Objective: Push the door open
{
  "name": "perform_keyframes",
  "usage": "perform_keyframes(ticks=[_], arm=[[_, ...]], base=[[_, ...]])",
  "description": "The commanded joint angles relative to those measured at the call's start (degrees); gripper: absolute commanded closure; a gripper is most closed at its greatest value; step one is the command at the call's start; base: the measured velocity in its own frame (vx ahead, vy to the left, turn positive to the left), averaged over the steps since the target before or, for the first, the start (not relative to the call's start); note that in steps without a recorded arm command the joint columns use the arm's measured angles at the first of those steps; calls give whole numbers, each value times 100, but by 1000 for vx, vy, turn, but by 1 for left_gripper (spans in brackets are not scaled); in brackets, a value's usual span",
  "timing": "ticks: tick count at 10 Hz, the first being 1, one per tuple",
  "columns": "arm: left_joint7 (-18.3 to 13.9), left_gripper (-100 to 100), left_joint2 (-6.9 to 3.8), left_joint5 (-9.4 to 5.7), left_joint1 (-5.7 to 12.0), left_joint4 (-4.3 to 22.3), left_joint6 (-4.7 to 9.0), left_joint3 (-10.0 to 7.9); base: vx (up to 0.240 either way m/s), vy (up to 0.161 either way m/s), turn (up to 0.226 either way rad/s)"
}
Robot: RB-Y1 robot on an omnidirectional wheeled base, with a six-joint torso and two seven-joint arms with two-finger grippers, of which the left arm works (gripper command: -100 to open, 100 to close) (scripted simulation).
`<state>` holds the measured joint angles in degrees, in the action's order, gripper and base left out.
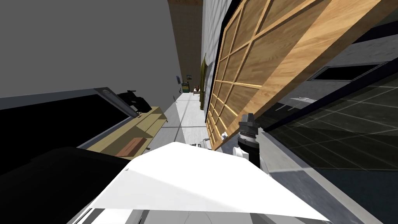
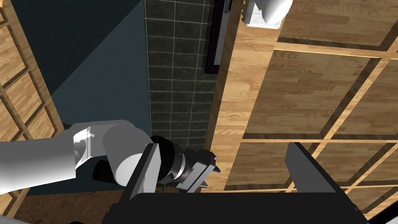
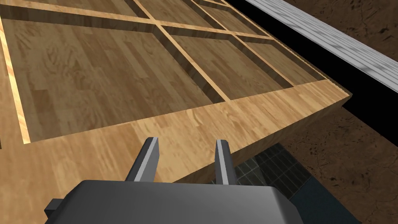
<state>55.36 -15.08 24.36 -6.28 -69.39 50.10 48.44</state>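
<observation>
The wooden panelled door [image 1: 248, 66] stands swung partly away from its dark frame, its free edge close in front of me. My right gripper [image 1: 248, 116] rests its fingertips on the plain outer stile of the door [image 3: 97, 77], near the free edge. Its fingers [image 3: 149, 155] are open a narrow gap, with bare wood between them. In the left wrist view the right gripper [image 2: 212, 165] touches that same stile of the door [image 2: 311, 93]. My left gripper [image 2: 229, 163] hangs open a little way off the door's face, holding nothing.
A dark tiled wall [image 1: 349, 132] lies beyond the door. A black screen [image 1: 46, 124] and a low wooden bench [image 1: 132, 132] stand to the left. A pale corridor floor [image 1: 190, 112] runs ahead. A second wooden panel [image 2: 19, 97] shows beside my right arm.
</observation>
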Motion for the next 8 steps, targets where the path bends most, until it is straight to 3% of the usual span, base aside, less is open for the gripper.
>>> perform_keyframes(ticks=[1, 8], arm=[[173, -100, -49, 56, 57, 179, 64, 141], [806, -100, -165, 274, 307, 895, 250, 677]], base=[[143, 12, 39], [166, -7, 12]])
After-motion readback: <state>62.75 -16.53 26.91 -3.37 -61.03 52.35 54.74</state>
